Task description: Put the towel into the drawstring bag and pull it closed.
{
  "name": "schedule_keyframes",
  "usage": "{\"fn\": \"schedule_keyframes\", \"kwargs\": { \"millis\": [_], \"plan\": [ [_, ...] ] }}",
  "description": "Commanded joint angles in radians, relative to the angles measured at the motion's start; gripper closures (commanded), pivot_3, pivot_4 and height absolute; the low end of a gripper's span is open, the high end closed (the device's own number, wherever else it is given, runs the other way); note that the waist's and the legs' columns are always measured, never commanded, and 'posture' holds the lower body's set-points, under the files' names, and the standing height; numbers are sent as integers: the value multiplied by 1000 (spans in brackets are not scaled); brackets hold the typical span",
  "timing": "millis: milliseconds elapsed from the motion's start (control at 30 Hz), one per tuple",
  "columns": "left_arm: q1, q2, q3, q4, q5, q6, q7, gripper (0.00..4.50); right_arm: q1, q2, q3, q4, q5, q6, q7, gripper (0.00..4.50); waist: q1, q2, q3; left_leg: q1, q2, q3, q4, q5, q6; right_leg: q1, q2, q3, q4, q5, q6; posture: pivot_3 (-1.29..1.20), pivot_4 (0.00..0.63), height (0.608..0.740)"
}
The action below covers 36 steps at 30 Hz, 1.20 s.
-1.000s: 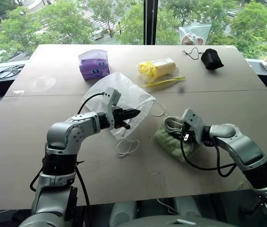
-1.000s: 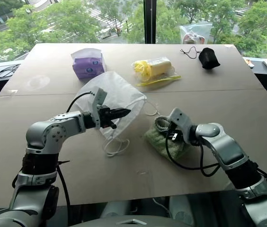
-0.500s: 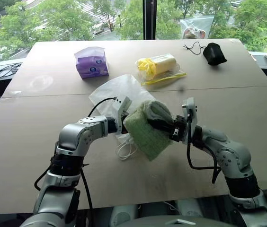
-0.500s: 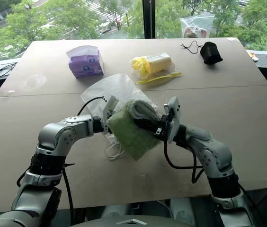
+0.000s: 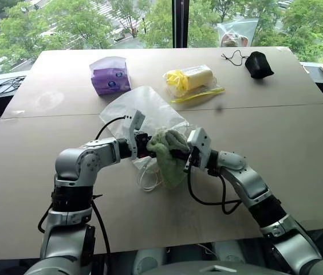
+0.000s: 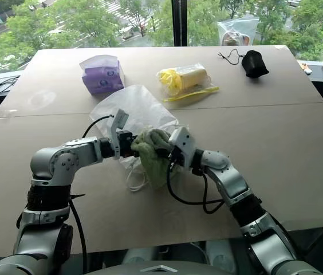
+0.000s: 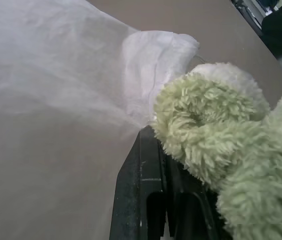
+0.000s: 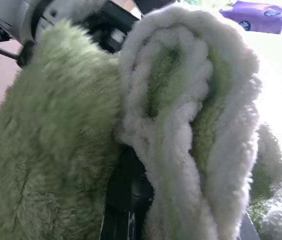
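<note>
I've got the towel pinched in my right gripper, lifted off the table and bunched, its loose end hanging below the fingers; my left gripper sits just beside it, fingers closed down tight on the edge of the drawstring bag; the towel presses against that left gripper at the bag's near edge; the bag's cords lie looped on the table just under both grippers.

right tool tips buried in towel
</note>
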Motion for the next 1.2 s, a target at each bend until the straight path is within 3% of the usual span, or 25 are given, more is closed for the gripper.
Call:
{"fn": "schedule_keyframes", "kwargs": {
  "millis": [33, 100, 167, 367, 567, 700, 733, 933, 1200],
  "plan": [
    [-82, -13, 84, -7, -120, 56, -5, 4500, 24, 68, -95, 43, 115, 65, 7, 4471, 4, -1, 1, -1, 0, -2, 3, 0, 0, 0, 0, -2, 0, 0, 0, 0, 150, 740],
    [-67, 13, 69, -8, -117, 68, -18, 4500, 33, 116, -203, 13, 260, 146, 7, 4471, -5, -1, 1, 0, 0, -2, 3, 0, 0, 2, -1, -1, 1, 0, 0, 0, 150, 740],
    [-54, 26, 66, -7, -124, 79, -15, 4500, 40, 113, -245, -10, 287, 175, 4, 4471, -8, 0, 1, 1, 0, -1, 3, 0, 0, 2, -1, 1, 1, 0, 0, 0, 150, 740],
    [-34, 25, 68, -13, -156, 130, 7, 4500, 35, 37, -86, 6, 33, 103, -19, 4471, -6, 0, 1, 1, 0, -1, 3, 0, 0, 1, -1, 0, 2, 0, 0, 0, 150, 740],
    [-50, 20, 86, 13, -187, 193, 37, 4500, -70, 64, -2, 100, -215, 94, -221, 4471, -13, 0, 1, 7, 0, 2, 3, 1, -3, 2, -1, 5, 10, 0, -1, 0, 150, 740],
    [-25, 48, 39, -10, -176, 221, 35, 4500, -106, 83, 27, 121, -287, 91, -261, 4471, -13, 0, 1, 12, 0, 3, 2, 1, -2, 2, -1, 8, 15, -1, -1, 0, 150, 740],
    [-22, 49, 37, -12, -178, 228, 37, 4500, -104, 94, 19, 118, -276, 99, -258, 4471, -13, 0, 1, 14, 0, 3, 2, 1, -2, 4, -1, 9, 16, -1, -3, 0, 150, 740],
    [17, 89, 18, -38, -180, 267, 32, 4500, -70, 296, -268, -41, 199, 450, -176, 4471, -13, 0, 1, 15, 3, 3, 2, 2, -2, 4, -1, 9, 17, 0, -3, 0, 150, 740],
    [-6, 145, 41, -15, -196, 279, 21, 4500, -110, 359, -418, -50, 416, 610, -204, 4471, -9, 0, 2, 14, 2, 3, -8, 1, -3, 1, -4, 9, 12, -1, -5, 0, 150, 740]
  ]
}}
